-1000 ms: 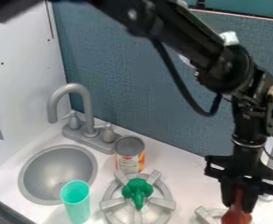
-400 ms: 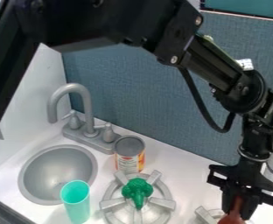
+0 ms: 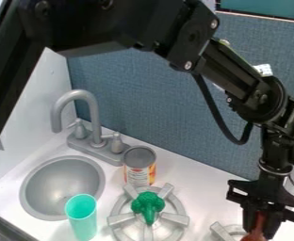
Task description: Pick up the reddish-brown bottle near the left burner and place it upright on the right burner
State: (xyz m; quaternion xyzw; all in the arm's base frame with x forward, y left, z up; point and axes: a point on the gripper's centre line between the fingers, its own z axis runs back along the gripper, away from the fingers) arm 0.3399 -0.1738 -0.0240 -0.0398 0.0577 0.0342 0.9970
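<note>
At the near side of the white table (image 3: 203, 195), the black tool (image 3: 260, 228) is pointing downward, its fingers closing around a reddish-brown object (image 3: 257, 232). The object is sitting low in that grip, beside the second burner (image 3: 220, 231). By appearance, the hold is standing complete, while the release is remaining unmade; whether the object is also resting on a surface, the view is not telling.

Toward the table's near left edge, a turquoise cup (image 3: 82, 221) is standing upright, close between the sink (image 3: 61, 181) and the first burner (image 3: 176, 218), leaving little room around it. Green toy broccoli (image 3: 148, 203) is lying on that burner, its stem pointing toward the near side.

Beyond the burner, a can (image 3: 137, 175) is standing upright near the table's back edge. A wider stretch of white surface is running from the can toward the tool.

Near the far left corner, a gray faucet (image 3: 80, 95) is arching beside the sink. A blue-gray panel (image 3: 168, 117) is bounding the back edge and a white wall (image 3: 33, 113) the left, both limiting movement, while the black arm (image 3: 238, 77) is spanning overhead.
</note>
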